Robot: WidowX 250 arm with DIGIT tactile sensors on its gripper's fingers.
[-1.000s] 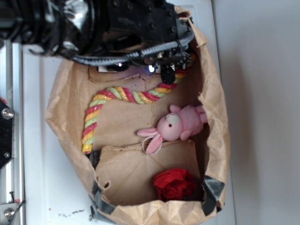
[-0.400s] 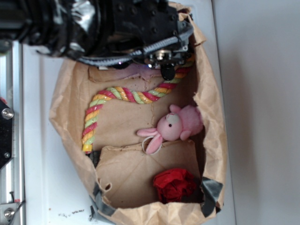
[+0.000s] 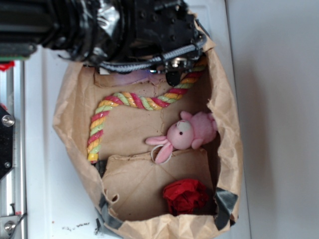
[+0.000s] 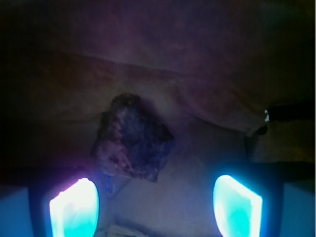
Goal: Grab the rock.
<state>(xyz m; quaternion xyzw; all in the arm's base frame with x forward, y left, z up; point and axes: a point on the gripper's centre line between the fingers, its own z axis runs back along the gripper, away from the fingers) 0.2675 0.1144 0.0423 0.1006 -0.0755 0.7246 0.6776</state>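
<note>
My gripper stands with its jaws apart and nothing between them. In the wrist view the two glowing fingertips sit at the lower corners, with a wide gap of bare paper between them.

The rock lies on the floor of the paper bag, just ahead of my fingertips and nearer the one on the left of that picture. It is a dark, rough, angular lump, tinted purple by my own light. It is not touching either finger. A crease of the bag wall rises directly behind it.

In the exterior view my arm covers the top end of the paper bag, and the rock cannot be seen there. My gripper shows only as a dark tip just above the upper end of the rope.

Other contents, placed against the paper bag: a striped rope curves across its upper half; a pink bunny lies against its right wall; a red wrinkled lump sits at its bottom end, beside grey tape on the rim.
</note>
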